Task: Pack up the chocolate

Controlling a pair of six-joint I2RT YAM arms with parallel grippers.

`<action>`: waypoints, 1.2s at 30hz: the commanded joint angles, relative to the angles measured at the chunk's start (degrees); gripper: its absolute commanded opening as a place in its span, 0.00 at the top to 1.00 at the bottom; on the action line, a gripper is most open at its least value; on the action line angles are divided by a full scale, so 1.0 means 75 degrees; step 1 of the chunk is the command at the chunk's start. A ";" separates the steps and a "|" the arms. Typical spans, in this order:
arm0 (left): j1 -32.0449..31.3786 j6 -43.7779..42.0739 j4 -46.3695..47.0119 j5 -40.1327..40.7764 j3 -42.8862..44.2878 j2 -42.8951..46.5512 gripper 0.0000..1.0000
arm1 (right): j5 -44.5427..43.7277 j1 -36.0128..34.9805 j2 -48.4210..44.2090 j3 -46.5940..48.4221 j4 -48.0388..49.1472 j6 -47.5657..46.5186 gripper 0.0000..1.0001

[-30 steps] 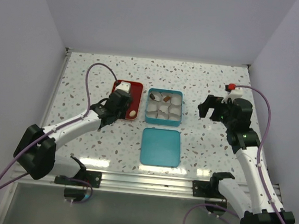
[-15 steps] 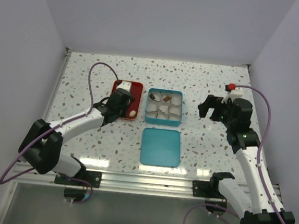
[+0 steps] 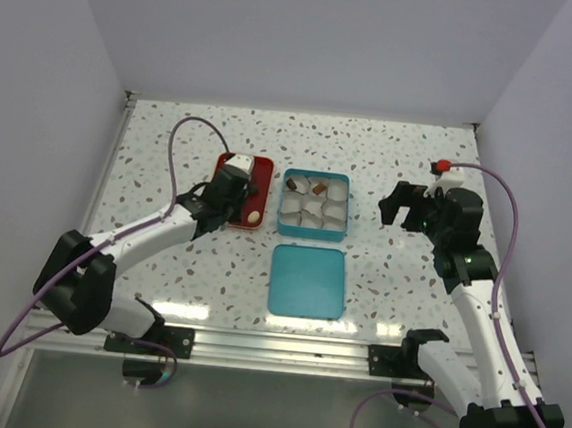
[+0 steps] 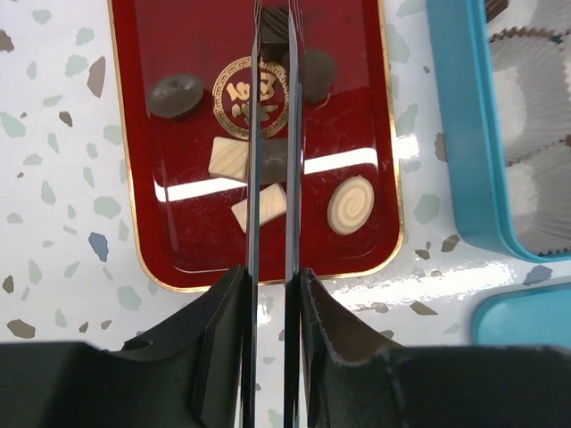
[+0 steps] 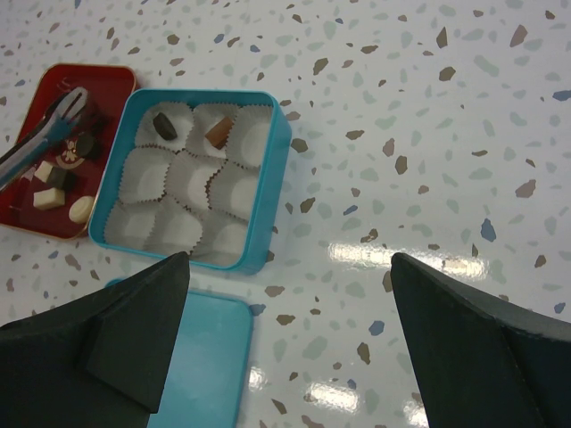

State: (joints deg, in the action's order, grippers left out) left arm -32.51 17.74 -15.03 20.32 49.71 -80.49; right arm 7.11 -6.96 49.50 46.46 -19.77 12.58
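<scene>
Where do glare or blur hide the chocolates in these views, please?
Left wrist: a white band of glare crosses the red tray among the chocolates, and the dark fingers of the left gripper cover the middle. Right wrist: lamp reflections sit on the table beside the teal tin, whose contents stay sharp. Top external: even light, but the pieces are too small to tell apart.

You have a red tray [image 4: 169, 234] with a gold rim and a round gold sign in the middle. The chocolate [image 4: 176, 94] on it is dark brown or cream. One cream piece [image 4: 350, 204] has a swirl. The tin [image 5: 275, 178] is teal with white cups [image 5: 227, 192]. Your table [image 3: 392, 143] is white with brown, grey and blue specks.
</scene>
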 commanded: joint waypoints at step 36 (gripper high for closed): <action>-0.2614 0.0764 -0.1137 0.0690 0.1059 0.0361 0.75 | 0.0176 0.0014 -0.0025 0.0028 0.0116 -0.0013 0.01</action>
State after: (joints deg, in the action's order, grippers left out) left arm -51.83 21.98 -24.25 24.05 57.76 -78.96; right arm 7.14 -6.96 49.50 46.46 -19.77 12.58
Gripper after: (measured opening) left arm 0.326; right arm 0.986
